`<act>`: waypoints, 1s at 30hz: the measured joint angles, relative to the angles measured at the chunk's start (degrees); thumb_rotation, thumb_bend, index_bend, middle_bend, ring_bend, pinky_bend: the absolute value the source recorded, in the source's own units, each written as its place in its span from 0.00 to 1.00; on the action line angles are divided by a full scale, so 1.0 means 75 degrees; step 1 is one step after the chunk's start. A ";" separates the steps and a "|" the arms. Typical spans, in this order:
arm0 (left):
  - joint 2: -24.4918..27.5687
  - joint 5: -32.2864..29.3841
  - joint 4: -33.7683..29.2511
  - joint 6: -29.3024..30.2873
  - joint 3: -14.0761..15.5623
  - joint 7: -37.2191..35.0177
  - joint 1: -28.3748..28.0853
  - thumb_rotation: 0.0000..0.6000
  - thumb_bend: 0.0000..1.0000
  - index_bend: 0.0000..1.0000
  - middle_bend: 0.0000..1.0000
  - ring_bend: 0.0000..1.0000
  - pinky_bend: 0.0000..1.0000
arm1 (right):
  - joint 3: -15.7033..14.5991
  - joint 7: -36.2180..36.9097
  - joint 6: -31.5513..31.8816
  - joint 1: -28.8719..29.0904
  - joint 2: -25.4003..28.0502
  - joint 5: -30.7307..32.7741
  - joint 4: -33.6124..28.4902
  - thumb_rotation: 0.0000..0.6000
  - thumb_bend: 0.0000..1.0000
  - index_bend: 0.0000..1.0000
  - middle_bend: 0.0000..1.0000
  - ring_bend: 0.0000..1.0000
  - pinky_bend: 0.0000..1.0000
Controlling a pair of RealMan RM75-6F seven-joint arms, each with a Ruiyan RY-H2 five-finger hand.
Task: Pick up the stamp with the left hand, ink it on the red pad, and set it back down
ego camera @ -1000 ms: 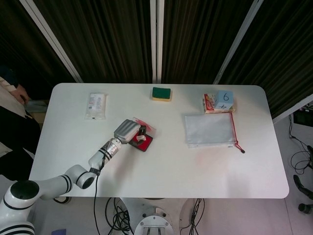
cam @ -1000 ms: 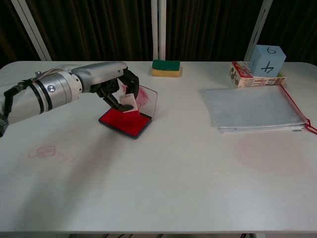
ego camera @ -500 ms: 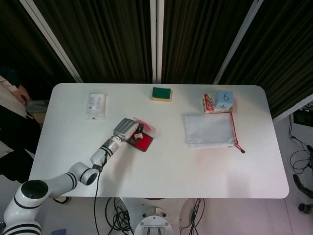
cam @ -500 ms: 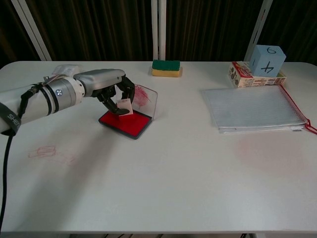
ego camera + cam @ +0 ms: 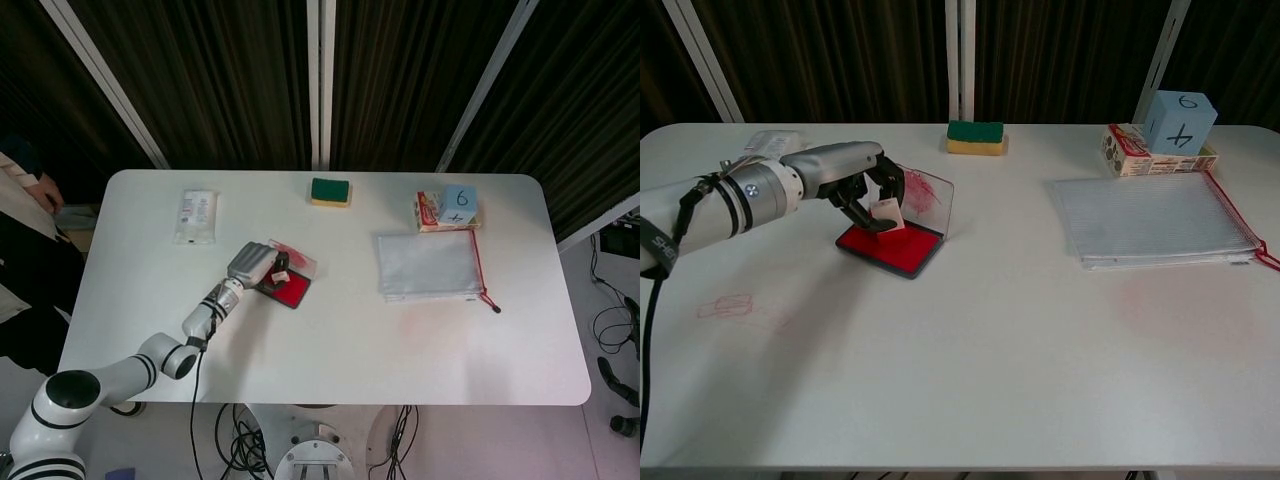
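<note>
My left hand (image 5: 850, 180) (image 5: 252, 265) grips a small white stamp (image 5: 885, 214) (image 5: 280, 274) and holds it down against the red ink pad (image 5: 892, 247) (image 5: 291, 291). The pad sits in a black tray with its clear, red-smeared lid (image 5: 932, 202) standing open behind. The stamp is tilted and partly covered by my fingers. My right hand shows in neither view.
A green and yellow sponge (image 5: 975, 137) lies at the back middle. A white packet (image 5: 196, 215) is back left. A mesh zip pouch (image 5: 1150, 218) lies to the right, with a blue numbered cube (image 5: 1180, 118) on a small box (image 5: 1122, 149) behind it. Faint red stamp marks (image 5: 735, 307) show front left.
My left hand has drawn back leftward and lowered, bringing the stamp down from above the pad onto its left part.
</note>
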 measured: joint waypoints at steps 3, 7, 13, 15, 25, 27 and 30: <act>0.0293 0.0040 -0.0431 0.0212 -0.0053 -0.0062 0.0061 1.00 0.46 0.65 0.66 0.97 1.00 | 0.0009 0.0017 0.0030 -0.0001 0.0014 -0.0025 -0.0011 1.00 0.19 0.00 0.00 0.00 0.00; 0.0939 0.0097 -0.1358 0.0520 -0.0067 -0.0018 0.0236 1.00 0.46 0.65 0.66 0.97 1.00 | 0.0025 0.0027 -0.0003 0.0024 0.0003 -0.0014 0.0019 1.00 0.19 0.00 0.00 0.00 0.00; 0.2316 0.0378 -0.3114 0.1283 0.0377 0.0563 0.0928 1.00 0.46 0.65 0.66 0.97 1.00 | 0.0021 0.0069 -0.0132 0.0104 -0.0056 -0.0021 0.0103 1.00 0.19 0.00 0.00 0.00 0.00; 0.2640 0.0537 -0.3437 0.1635 0.0713 0.0714 0.1311 1.00 0.46 0.65 0.65 0.97 1.00 | 0.0015 0.0079 -0.0123 0.0107 -0.0060 -0.0051 0.0106 1.00 0.19 0.00 0.00 0.00 0.00; 0.2679 0.1547 -0.2781 0.3231 0.1699 0.0081 0.2512 1.00 0.45 0.64 0.65 0.97 1.00 | -0.0038 0.0000 -0.0043 0.0059 -0.0021 -0.0128 0.0028 1.00 0.19 0.00 0.00 0.00 0.00; 0.2525 0.1649 -0.2396 0.3300 0.1811 -0.0145 0.2630 1.00 0.45 0.64 0.64 0.97 1.00 | -0.0063 -0.0040 -0.0086 0.0073 -0.0042 -0.0149 0.0006 1.00 0.19 0.00 0.00 0.00 0.00; 0.2277 0.1777 -0.1929 0.3289 0.1957 -0.0402 0.2747 1.00 0.45 0.64 0.64 0.97 1.00 | -0.0097 -0.0103 -0.0119 0.0086 -0.0057 -0.0188 -0.0039 1.00 0.19 0.00 0.00 0.00 0.00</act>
